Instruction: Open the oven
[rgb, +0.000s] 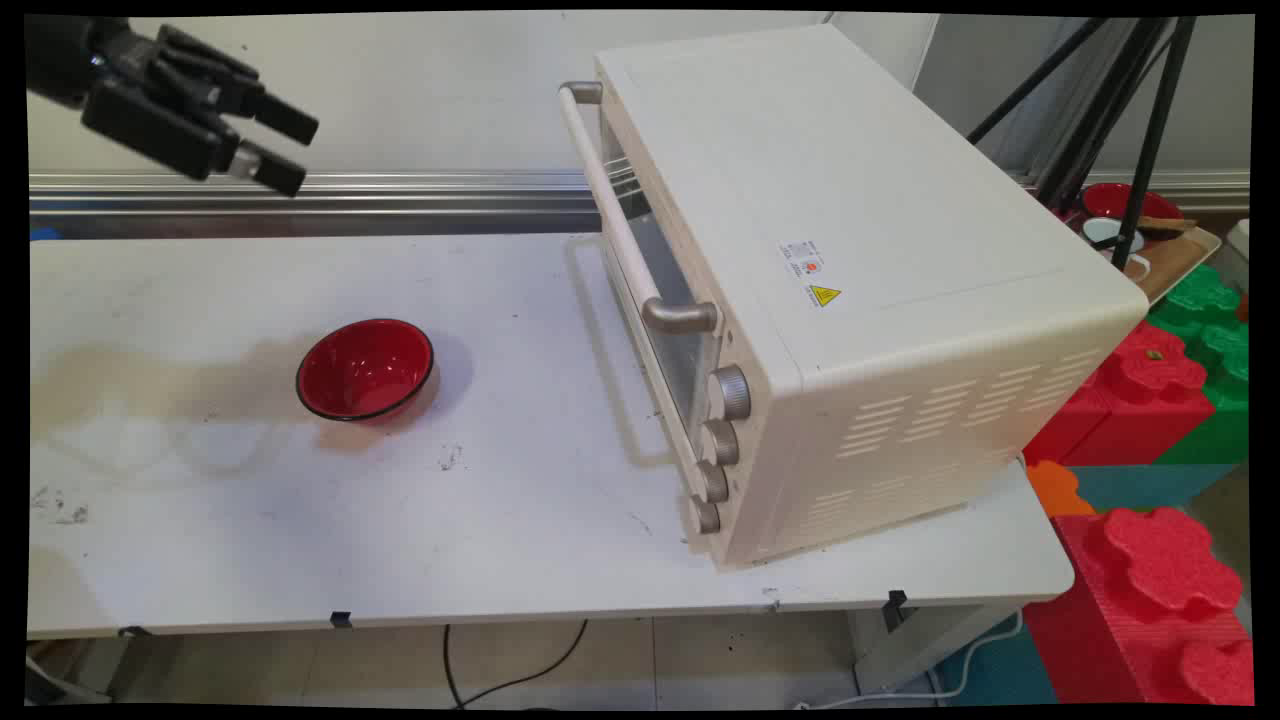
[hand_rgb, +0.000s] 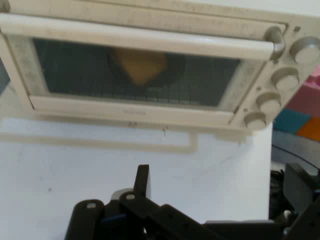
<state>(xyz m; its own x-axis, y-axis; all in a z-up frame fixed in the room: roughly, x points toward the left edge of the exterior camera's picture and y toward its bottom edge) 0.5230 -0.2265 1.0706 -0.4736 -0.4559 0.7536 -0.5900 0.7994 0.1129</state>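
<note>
One end effector (rgb: 285, 148) held high over the counter's (rgb: 520, 560) far left — fingers spread apart, holding nothing.
From the main view, a red bowl (rgb: 365, 369) sits upright on the counter well below and right of it, and a cream toaster oven (rgb: 850, 300) stands at the right, door shut. From the hand view, the oven (hand_rgb: 145, 70) faces the end effector (hand_rgb: 220, 185) — something yellow shows behind its glass, four knobs (hand_rgb: 280, 80) at the right.
</note>
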